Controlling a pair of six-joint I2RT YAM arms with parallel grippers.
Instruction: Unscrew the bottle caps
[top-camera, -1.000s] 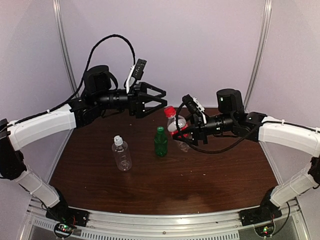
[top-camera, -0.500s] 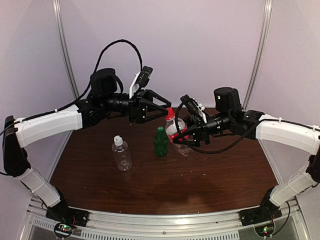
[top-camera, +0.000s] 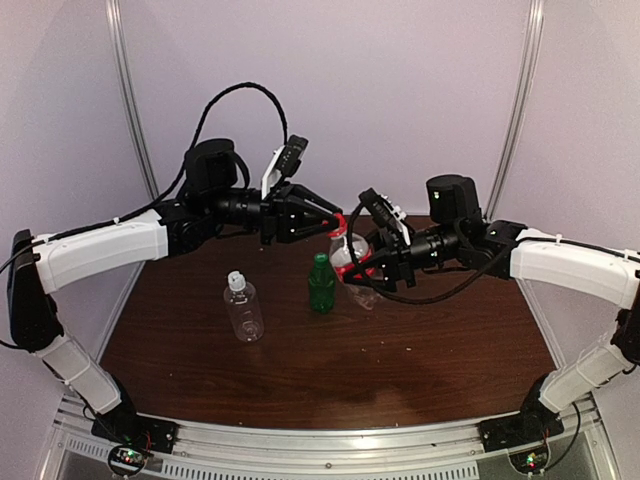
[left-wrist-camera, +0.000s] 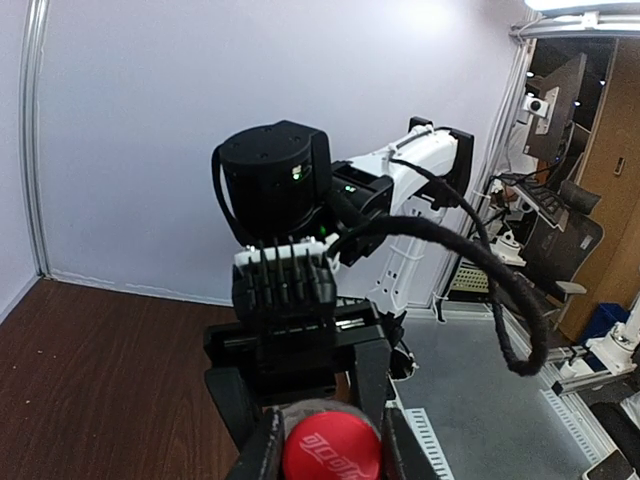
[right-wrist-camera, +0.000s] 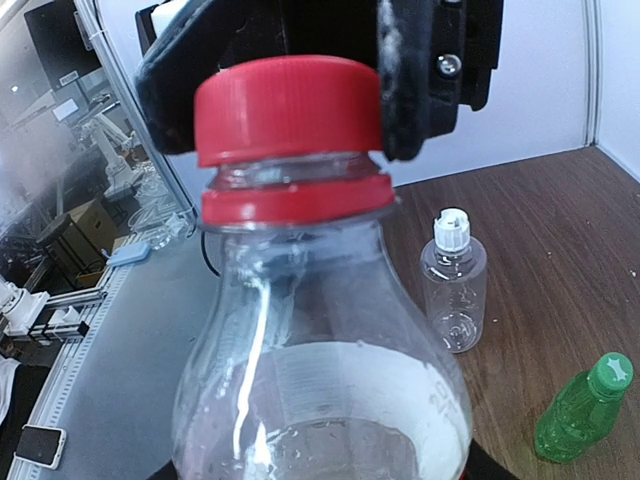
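My right gripper (top-camera: 372, 270) is shut on the clear bottle with the red label (top-camera: 352, 262), holding it above the table and tilted toward the left arm. My left gripper (top-camera: 332, 226) is shut on that bottle's red cap (top-camera: 340, 224), one finger on each side. The left wrist view shows the cap (left-wrist-camera: 330, 452) end-on between the left gripper (left-wrist-camera: 330, 456) fingers. The right wrist view has the cap (right-wrist-camera: 288, 105) on the bottle (right-wrist-camera: 320, 380); my right fingers hold the bottle's body at the bottom of the view. The green bottle (top-camera: 321, 287) with its green cap (top-camera: 321, 260) and the wider clear bottle (top-camera: 243, 312) with its white cap (top-camera: 236, 281) stand on the table.
The brown wooden table (top-camera: 400, 350) carries the two standing bottles left of centre. The green bottle (right-wrist-camera: 580, 410) is just below and left of the held bottle. A black cable (top-camera: 240, 92) loops above the left arm. Metal posts (top-camera: 130, 110) rise along the walls.
My left gripper moved right onto the red cap and closed from wide open to gripping it. The right arm held the bottle nearly in place.
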